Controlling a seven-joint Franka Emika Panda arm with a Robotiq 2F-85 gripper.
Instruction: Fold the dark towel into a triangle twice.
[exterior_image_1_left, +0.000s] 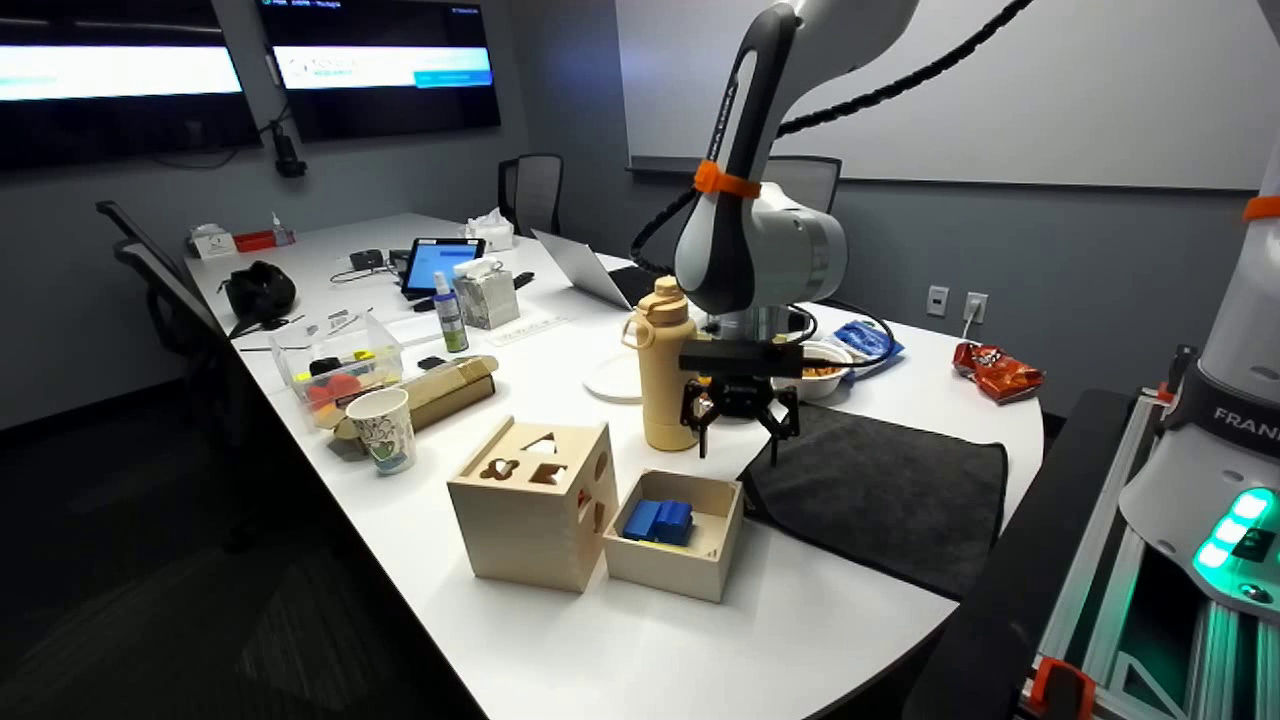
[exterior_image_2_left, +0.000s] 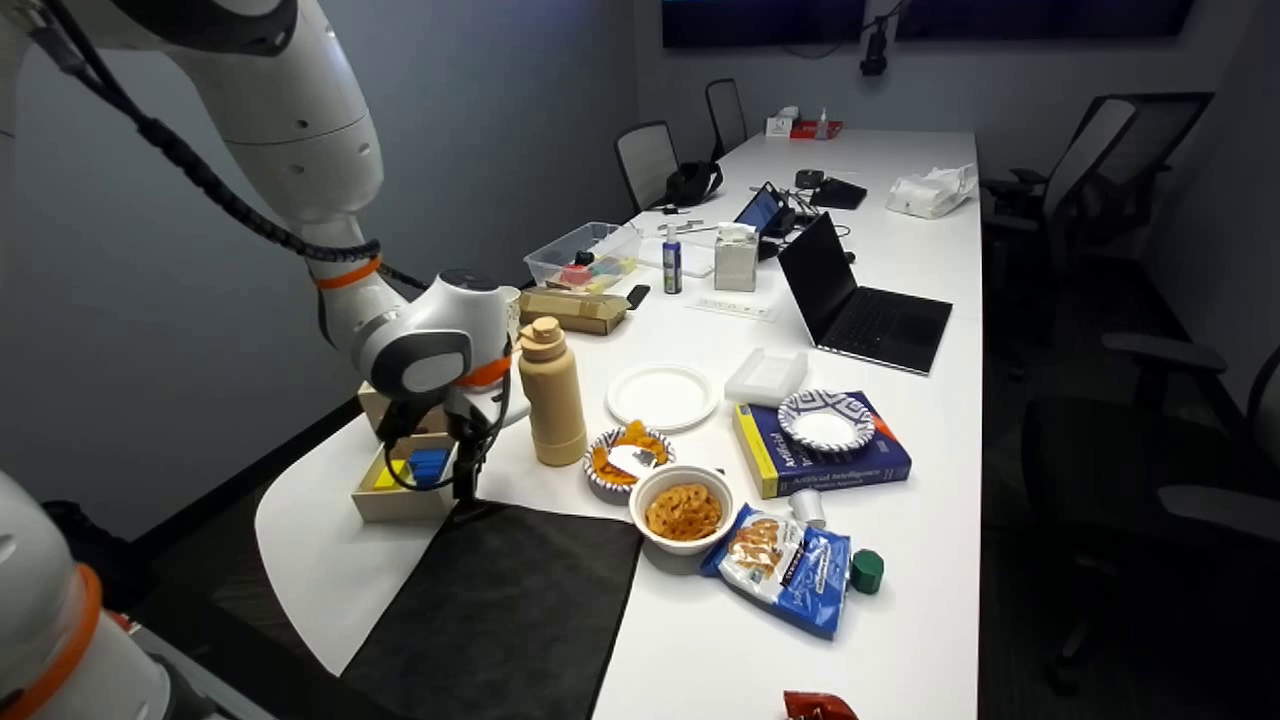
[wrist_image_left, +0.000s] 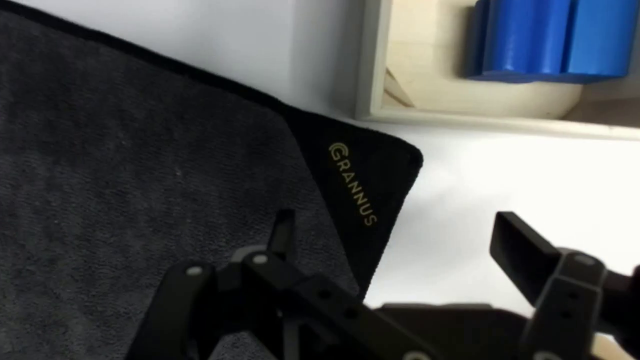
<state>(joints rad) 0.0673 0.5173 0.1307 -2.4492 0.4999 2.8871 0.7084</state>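
The dark grey towel lies flat and unfolded on the white table, in both exterior views (exterior_image_1_left: 890, 490) (exterior_image_2_left: 510, 610) and the wrist view (wrist_image_left: 150, 175). One corner of it carries a smooth black patch (wrist_image_left: 367, 165) with gold GRANNUS lettering. My gripper is open and empty near that corner, in both exterior views (exterior_image_1_left: 738, 448) (exterior_image_2_left: 467, 495) and the wrist view (wrist_image_left: 394, 220). In the wrist view one finger is over the towel and the other is over bare table, with the towel's edge between them. The exact height of the fingertips above the towel is hard to tell.
An open wooden box (exterior_image_1_left: 665, 572) with blue blocks stands close beside the towel's labelled corner. A wooden shape sorter (exterior_image_1_left: 520, 530) is next to it. A tan bottle (exterior_image_1_left: 665, 370) stands near the gripper. A snack bowl (exterior_image_2_left: 645, 525) and blue bag (exterior_image_2_left: 785, 575) lie beside the towel.
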